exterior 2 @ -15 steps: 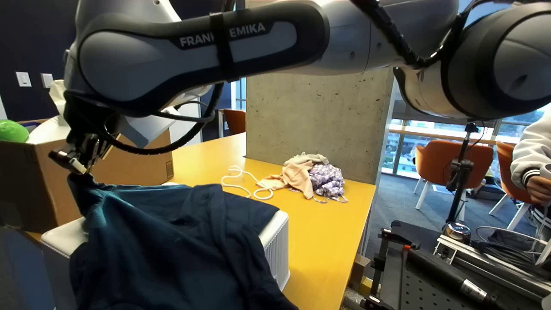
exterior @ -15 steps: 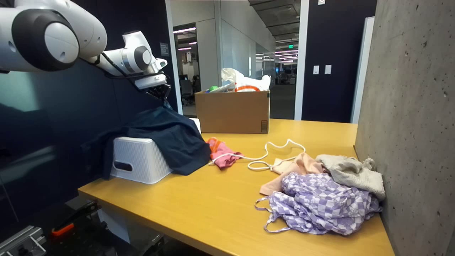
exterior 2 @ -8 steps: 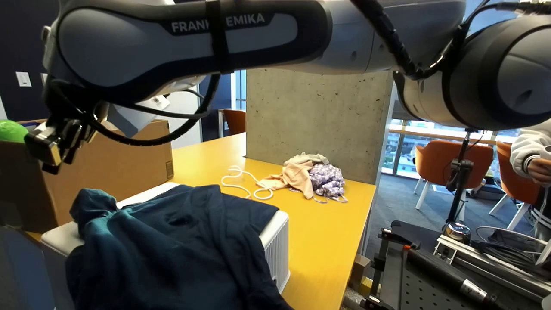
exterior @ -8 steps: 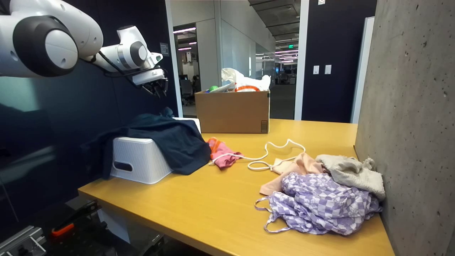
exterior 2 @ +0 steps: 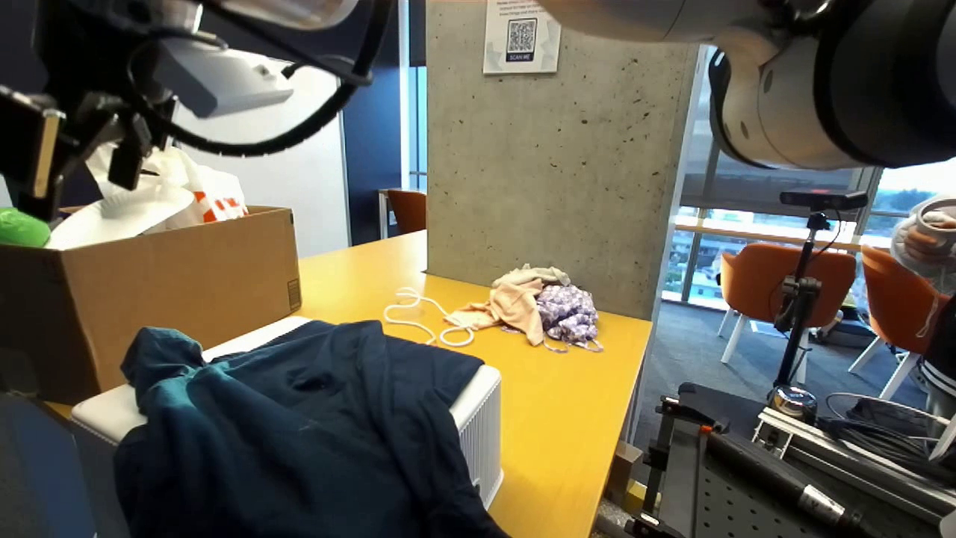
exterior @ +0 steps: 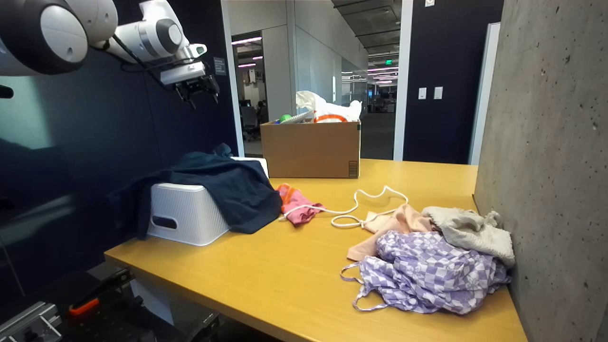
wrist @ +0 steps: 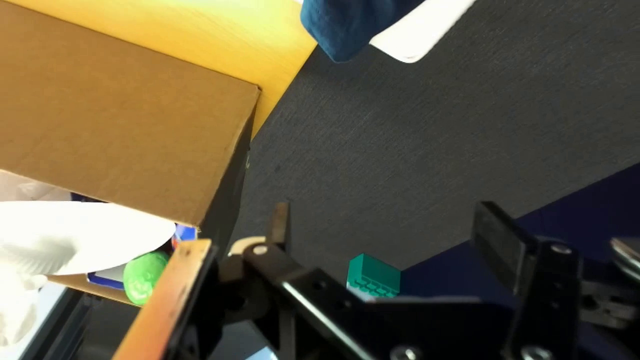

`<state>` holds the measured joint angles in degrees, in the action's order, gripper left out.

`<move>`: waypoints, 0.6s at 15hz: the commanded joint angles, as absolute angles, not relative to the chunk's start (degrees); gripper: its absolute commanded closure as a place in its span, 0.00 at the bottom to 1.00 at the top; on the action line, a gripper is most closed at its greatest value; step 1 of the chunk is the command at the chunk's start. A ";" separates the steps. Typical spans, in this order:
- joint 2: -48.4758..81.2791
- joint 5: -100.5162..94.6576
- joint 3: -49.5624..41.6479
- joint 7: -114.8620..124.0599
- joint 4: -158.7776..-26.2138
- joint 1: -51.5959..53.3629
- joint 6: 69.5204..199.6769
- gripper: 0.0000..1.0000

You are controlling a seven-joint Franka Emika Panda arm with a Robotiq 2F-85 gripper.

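My gripper (wrist: 385,225) stands open in the wrist view, its two fingertips far apart with grey floor and a small green block visible behind the gap. In an exterior view the gripper (exterior: 205,102) hangs in the air above a dark blue cloth (exterior: 228,185), touching nothing. That cloth (exterior 2: 299,433) is draped over a white ribbed stool (exterior: 185,213), with one bunched corner sticking up below the gripper. A corner of the cloth (wrist: 345,30) also shows at the top of the wrist view, beside a white edge of the stool (wrist: 420,35).
A filled cardboard box (exterior: 311,149) stands at the table's back. A pink cloth (exterior: 304,206) and white cord (exterior: 349,209) lie mid-table. Peach cloth (exterior: 408,218), purple checked garment (exterior: 437,270) and cream cloth (exterior: 475,232) pile against a concrete pillar (exterior: 546,166). A person's hand (exterior 2: 926,243) shows.
The gripper has opened and let go of the dark blue cloth, then risen well above it. The raised corner has slumped down onto the stool.
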<state>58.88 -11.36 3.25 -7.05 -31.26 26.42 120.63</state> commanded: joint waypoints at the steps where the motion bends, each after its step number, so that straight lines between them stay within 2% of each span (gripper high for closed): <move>1: 50.17 -12.08 1.56 -1.07 -34.04 27.96 107.47 0.00; 4: 44.59 -11.96 1.07 3.79 -34.53 28.54 97.41 0.00; 9: 37.74 -11.19 1.63 9.66 -38.64 27.97 87.58 0.00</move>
<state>42.30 -11.37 1.96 6.20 -33.19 27.94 91.18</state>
